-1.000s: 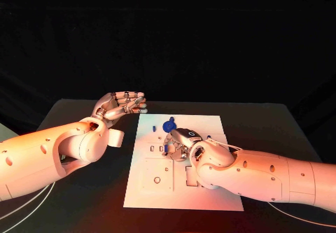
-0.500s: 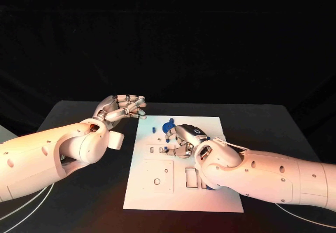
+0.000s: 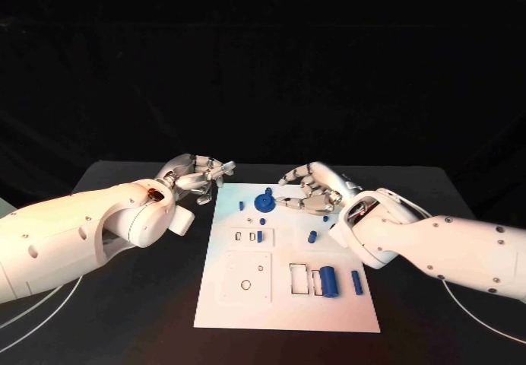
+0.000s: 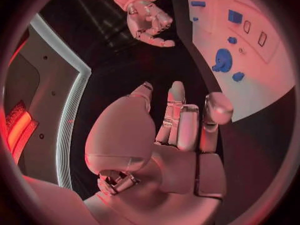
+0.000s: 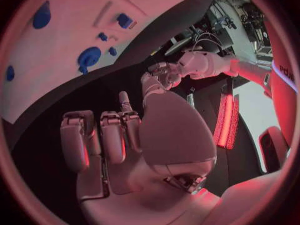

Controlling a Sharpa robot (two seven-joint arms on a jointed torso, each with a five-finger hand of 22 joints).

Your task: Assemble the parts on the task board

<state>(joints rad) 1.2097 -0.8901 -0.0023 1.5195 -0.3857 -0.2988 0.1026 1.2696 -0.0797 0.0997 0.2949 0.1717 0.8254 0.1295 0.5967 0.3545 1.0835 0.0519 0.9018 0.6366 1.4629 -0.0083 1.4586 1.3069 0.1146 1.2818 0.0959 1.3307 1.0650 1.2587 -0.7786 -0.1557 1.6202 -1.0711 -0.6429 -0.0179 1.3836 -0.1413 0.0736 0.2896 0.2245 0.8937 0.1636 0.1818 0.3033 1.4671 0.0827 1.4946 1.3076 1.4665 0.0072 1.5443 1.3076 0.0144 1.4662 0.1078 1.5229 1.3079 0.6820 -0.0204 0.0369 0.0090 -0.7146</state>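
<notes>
The white task board (image 3: 236,308) lies in the middle of the black table. A blue gear (image 3: 264,201) stands near its far end, with small blue pieces (image 3: 312,237) close by. A blue cylinder (image 3: 332,280) and a blue bar (image 3: 357,281) lie at the board's right side. My right hand (image 3: 312,192) hovers over the far right part of the board, fingers loosely curled and apart, holding nothing. My left hand (image 3: 203,176) hangs just off the board's far left corner, also holding nothing. The wrist views show both palms, the left hand (image 4: 175,130) and the right hand (image 5: 119,140), bare, and the gear (image 4: 222,60) (image 5: 89,57) beyond.
Black table (image 3: 131,304) surrounds the board on all sides. Rectangular cut-outs (image 3: 298,278) and a raised square plate (image 3: 248,276) sit in the board's near half. My right forearm (image 3: 438,243) reaches over the table to the right of the board.
My right hand has lifted off the middle of the board and drawn back to its far right, uncovering the blue pieces. My left hand has edged slightly toward the board.
</notes>
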